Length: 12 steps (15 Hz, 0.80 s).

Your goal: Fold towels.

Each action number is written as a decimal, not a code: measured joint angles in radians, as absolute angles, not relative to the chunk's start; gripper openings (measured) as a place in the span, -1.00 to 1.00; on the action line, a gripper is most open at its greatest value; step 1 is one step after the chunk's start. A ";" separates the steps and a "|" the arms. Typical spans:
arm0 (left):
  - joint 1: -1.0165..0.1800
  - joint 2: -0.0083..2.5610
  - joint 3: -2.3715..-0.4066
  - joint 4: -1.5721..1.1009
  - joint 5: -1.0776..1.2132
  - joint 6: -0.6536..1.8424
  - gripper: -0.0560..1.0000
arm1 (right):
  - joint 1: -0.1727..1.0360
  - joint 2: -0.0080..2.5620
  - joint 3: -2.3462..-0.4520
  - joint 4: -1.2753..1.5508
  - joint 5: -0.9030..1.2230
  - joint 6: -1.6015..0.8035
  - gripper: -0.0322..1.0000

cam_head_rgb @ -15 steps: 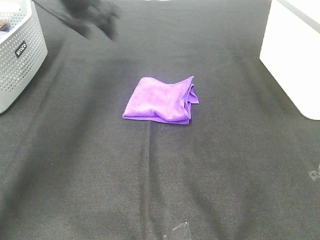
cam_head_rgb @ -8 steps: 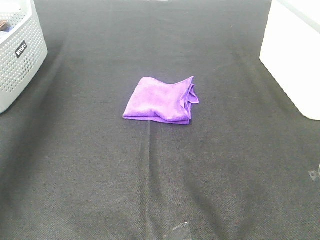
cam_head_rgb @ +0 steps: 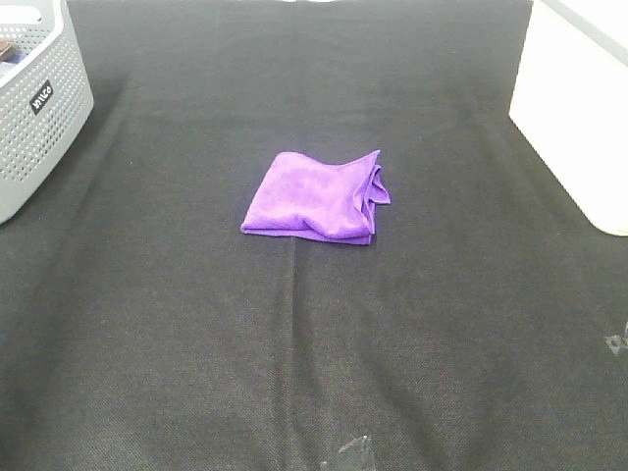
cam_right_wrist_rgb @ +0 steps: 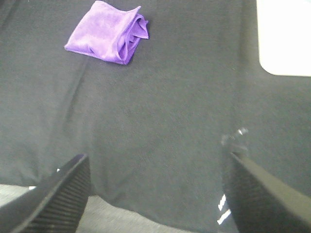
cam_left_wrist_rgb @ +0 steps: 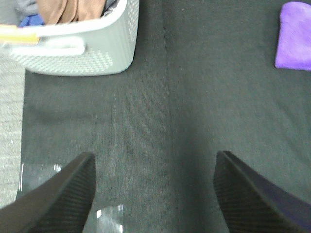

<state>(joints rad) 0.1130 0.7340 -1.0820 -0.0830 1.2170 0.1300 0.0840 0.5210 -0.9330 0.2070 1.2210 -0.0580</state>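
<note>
1. Purple towel [cam_head_rgb: 314, 197] sitting folded into a small chunky packet near the middle of the black tablecloth [cam_head_rgb: 294, 373], well apart from the grey basket [cam_head_rgb: 39, 108] on one side and the white bin [cam_head_rgb: 574, 108] on the other.
2. Looks soft, floppy and very light, so probably zero resistance when lifted but also zero shape-holding. Likely to sag and unroll if grabbed by one layer only.
3. Not slippery by the look of it, fuzzy microfibre, and not fragile either.
4. Loose bunched edges on the side facing the white bin, a smooth closed fold on the basket side. Best bet for a grip: pinch through all layers at the ruffled edge or a corner, not the top sheet alone.
5. Left gripper [cam_left_wrist_rgb: 153, 194] spread wide, nothing between the fingers, hanging over bare cloth near the basket with the towel off at the far edge of the left wrist view.
6. Right gripper [cam_right_wrist_rgb: 158, 194] also wide open and empty, high above the table's front edge, towel well ahead of it.
7. Neither gripper visible from the high camera, so both well clear of the towel.
</note>
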 joint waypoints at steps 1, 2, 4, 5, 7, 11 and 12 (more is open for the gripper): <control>0.113 0.604 -1.013 -0.080 1.219 0.130 0.35 | 0.084 0.450 -0.886 0.187 1.221 -0.058 0.48; 0.113 0.498 -0.957 -0.074 1.221 0.130 0.35 | 0.084 0.380 -0.841 0.168 1.222 -0.058 0.48; 0.096 0.317 -0.859 -0.066 1.221 0.130 0.35 | 0.084 0.274 -0.779 0.140 1.225 -0.058 0.48; 0.069 0.249 -0.824 -0.064 1.222 0.130 0.35 | 0.084 0.233 -0.759 0.137 1.225 -0.058 0.48; 0.038 0.106 -0.760 -0.047 1.224 0.129 0.35 | 0.084 0.158 -0.731 0.135 1.225 -0.060 0.48; 0.034 -0.005 -0.623 -0.042 1.229 0.097 0.35 | 0.084 0.020 -0.663 0.135 1.225 -0.095 0.48; 0.034 -0.005 -0.588 -0.043 1.229 0.092 0.35 | 0.084 -0.001 -0.644 0.132 1.226 -0.097 0.48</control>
